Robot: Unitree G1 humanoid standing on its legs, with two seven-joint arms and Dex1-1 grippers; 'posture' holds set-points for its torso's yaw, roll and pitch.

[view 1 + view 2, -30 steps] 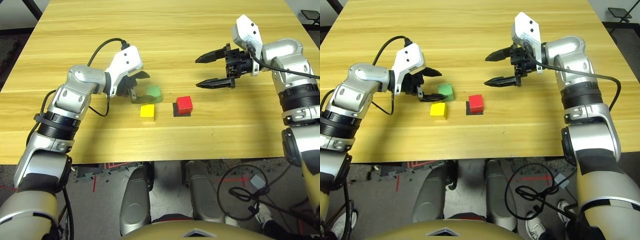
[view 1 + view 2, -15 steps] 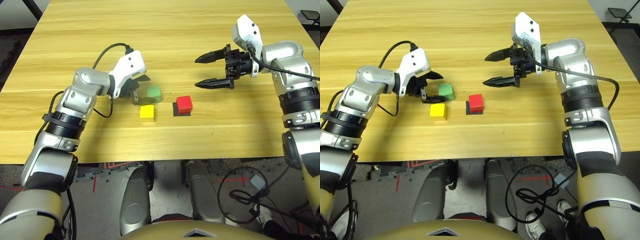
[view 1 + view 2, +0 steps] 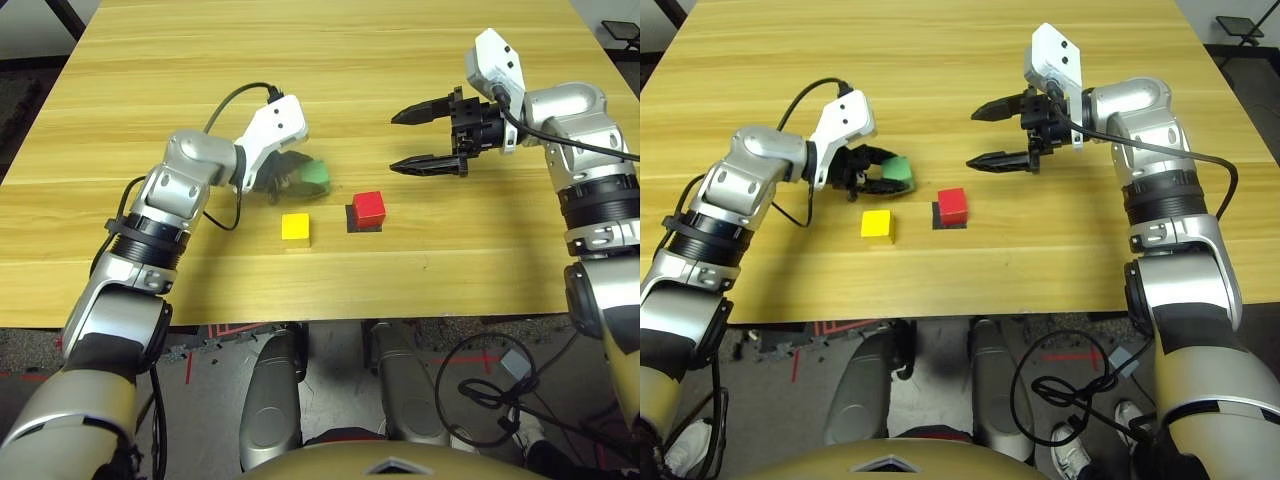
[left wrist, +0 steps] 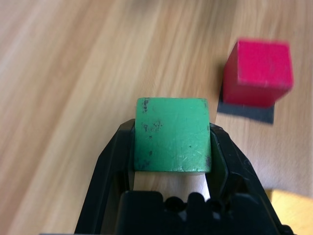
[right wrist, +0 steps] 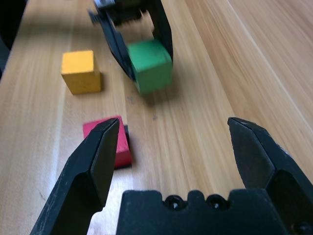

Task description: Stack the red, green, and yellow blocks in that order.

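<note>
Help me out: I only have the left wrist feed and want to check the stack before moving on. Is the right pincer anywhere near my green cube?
Observer: No. The right pincer hangs open over bare table, on the far side of the red block from the left pincer.
Operator: I see green between my fingers. Is it off the table?
Observer: The right wrist view shows the green block clamped in the left pincer with a shadow under it, so it looks lifted, though I can't be sure.
Operator: Where is the yellow one? I only catch a corner.
Observer: The yellow block sits alone on the table, nearer the robot than the green block and to the red block's left, touching neither.
</note>
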